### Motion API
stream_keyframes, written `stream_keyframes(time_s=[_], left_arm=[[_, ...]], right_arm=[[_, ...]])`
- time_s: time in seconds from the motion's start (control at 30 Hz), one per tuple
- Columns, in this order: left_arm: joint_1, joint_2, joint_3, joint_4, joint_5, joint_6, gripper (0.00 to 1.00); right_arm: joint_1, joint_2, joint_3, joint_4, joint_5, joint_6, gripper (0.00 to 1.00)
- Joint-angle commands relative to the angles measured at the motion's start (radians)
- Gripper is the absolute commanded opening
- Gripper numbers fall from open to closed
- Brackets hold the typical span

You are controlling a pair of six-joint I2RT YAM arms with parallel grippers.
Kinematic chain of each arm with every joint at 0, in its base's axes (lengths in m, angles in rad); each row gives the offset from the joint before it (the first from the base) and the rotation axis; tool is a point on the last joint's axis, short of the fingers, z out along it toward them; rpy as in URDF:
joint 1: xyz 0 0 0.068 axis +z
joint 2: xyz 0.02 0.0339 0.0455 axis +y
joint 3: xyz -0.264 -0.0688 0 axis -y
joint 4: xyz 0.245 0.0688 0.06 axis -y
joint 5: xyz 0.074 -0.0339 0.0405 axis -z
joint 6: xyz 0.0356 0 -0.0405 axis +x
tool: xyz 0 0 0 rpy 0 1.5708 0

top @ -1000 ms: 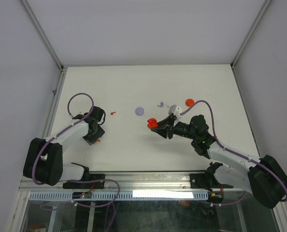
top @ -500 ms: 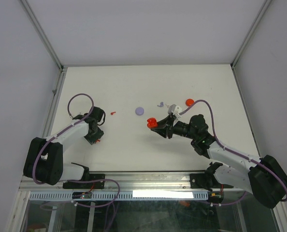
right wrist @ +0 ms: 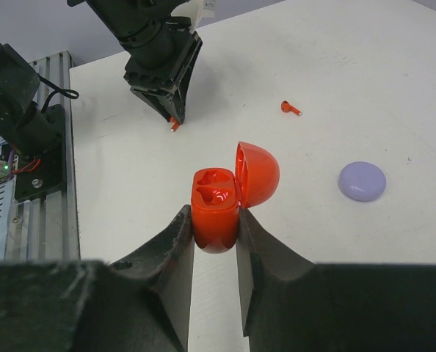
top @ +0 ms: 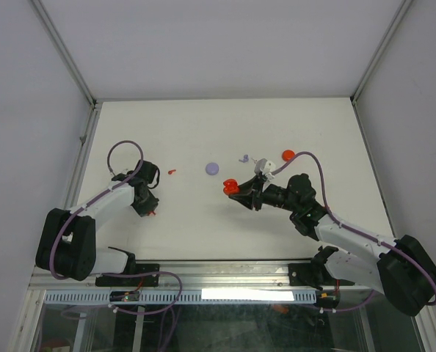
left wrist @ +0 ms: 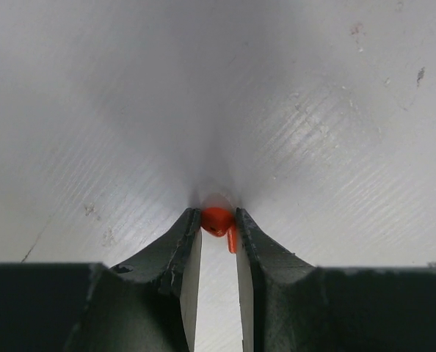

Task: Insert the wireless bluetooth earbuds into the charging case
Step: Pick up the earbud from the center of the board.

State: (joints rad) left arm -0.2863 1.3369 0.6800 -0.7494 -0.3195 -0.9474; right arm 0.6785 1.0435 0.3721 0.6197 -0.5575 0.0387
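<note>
My right gripper (right wrist: 215, 220) is shut on the red charging case (right wrist: 218, 205), lid open, both sockets empty; it shows in the top view (top: 231, 188) near the table's middle. My left gripper (left wrist: 218, 220) is shut on a red earbud (left wrist: 218, 221), its tips down at the table; from above the earbud (top: 151, 213) shows at the left gripper (top: 149, 210). It also shows in the right wrist view (right wrist: 175, 125). A second red earbud (top: 172, 171) lies loose on the table, also in the right wrist view (right wrist: 290, 108).
A lilac disc (top: 212, 168) lies left of centre at the back, also in the right wrist view (right wrist: 362, 181). A red disc (top: 288, 155) and small lilac and white bits (top: 245, 158) lie behind the right gripper. Walls and frame rails bound the table.
The left gripper has shifted slightly towards the near right, its tips over the red earbud. The right arm holds the case about where it was.
</note>
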Motion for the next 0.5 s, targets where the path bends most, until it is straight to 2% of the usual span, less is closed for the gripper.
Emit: stream_keyframes(time_s=[0.0,0.3,0.47], left_arm=[[-0.015,-0.005,0.037,0.078,0.082,0.063,0.22],[-0.157,0.013,0.109,0.146,0.047,0.146,0.18],[-0.201,-0.003,0.116,0.207,0.041,0.192,0.17]], right_arm=[[0.006,-0.018,0.053,0.008,0.025,-0.026,0.0],[0.008,-0.004,0.053,0.007,0.041,-0.032,0.0],[0.009,0.005,0.052,0.009,0.05,-0.036,0.0]])
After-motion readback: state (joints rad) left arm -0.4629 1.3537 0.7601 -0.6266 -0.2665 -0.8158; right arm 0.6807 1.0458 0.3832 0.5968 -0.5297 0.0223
